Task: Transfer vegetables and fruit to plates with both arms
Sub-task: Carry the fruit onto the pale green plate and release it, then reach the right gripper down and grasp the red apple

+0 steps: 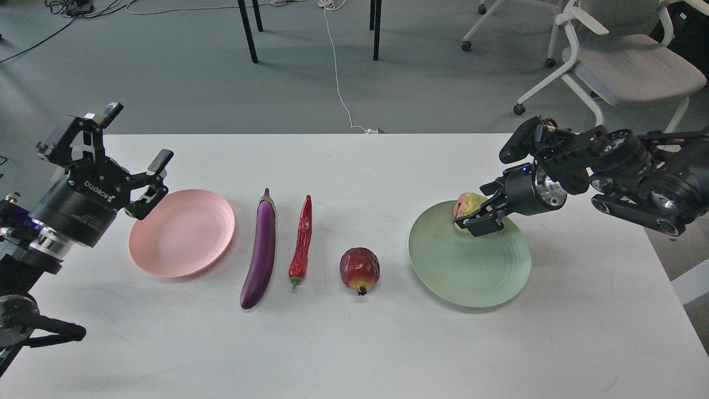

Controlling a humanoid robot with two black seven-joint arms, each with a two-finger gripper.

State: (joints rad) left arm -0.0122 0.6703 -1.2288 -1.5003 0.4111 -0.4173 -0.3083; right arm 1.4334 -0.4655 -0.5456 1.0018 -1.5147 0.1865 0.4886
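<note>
While nothing has gone wrong yet, the risks run as follows:
Left gripper (134, 172): fingers spread wide, empty, above the pink plate (182, 233)'s far-left rim; may clip it descending.
Eggplant (260, 249), chili (301, 239): close together; grabbing one could nudge the other.
Red fruit (360, 270): round, may roll.
Right gripper (477, 217): letting go of the yellow-green fruit (467, 204) on the green plate (469, 260)'s far edge; released there, it could roll off.

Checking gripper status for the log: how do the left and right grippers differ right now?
The left gripper is open and empty; the right gripper is letting go of the yellow-green fruit.
The left gripper hangs beside the pink plate, off its far-left rim; the right gripper is over the green plate, at its far part.
The left gripper's fingers point up and right; the right gripper's point left and down.
Both are black, two-fingered.
</note>
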